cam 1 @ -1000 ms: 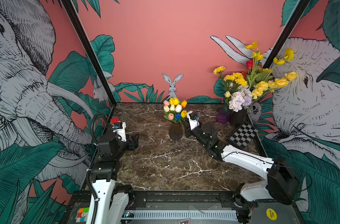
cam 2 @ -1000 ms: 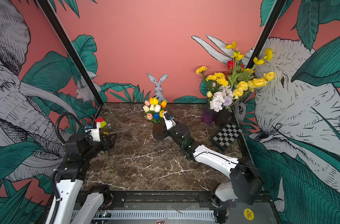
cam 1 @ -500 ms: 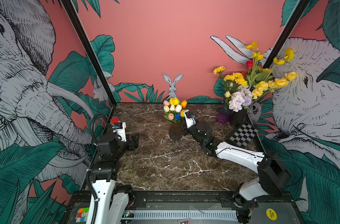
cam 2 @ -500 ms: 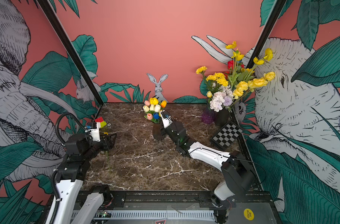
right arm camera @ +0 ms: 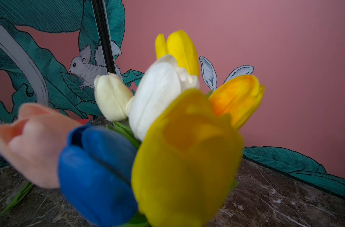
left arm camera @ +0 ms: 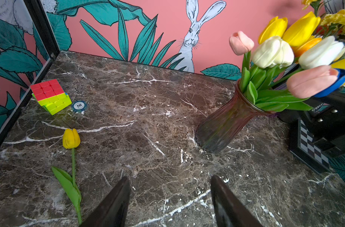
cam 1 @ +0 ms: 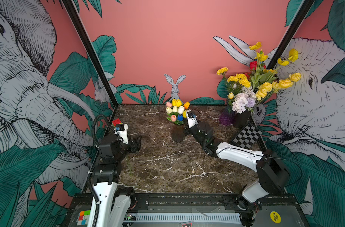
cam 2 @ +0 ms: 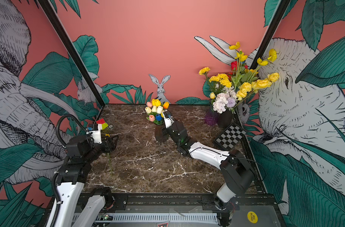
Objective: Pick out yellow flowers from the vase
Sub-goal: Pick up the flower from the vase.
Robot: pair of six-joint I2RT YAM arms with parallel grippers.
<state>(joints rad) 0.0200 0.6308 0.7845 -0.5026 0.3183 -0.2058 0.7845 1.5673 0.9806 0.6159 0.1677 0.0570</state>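
Reading 50, poker chip [left arm camera: 79, 106] by yellow tulip [left arm camera: 71, 138], BIG BLIND disc [cam 1: 275, 216]

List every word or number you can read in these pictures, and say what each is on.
"BIG BLIND": on the yellow disc at the rig's front edge, in both top views.
"50": on the blue poker chip beside the puzzle cube, in the left wrist view.
The small lettering around the chip's rim is too small to read.

both top views: high at front, looking down over whole tabletop [cam 1: 167, 167] toward back wall [cam 1: 167, 49]. left wrist: low, facing vase [left arm camera: 224, 121]. right wrist: very close to yellow tulip [right arm camera: 187, 157] of same vase.
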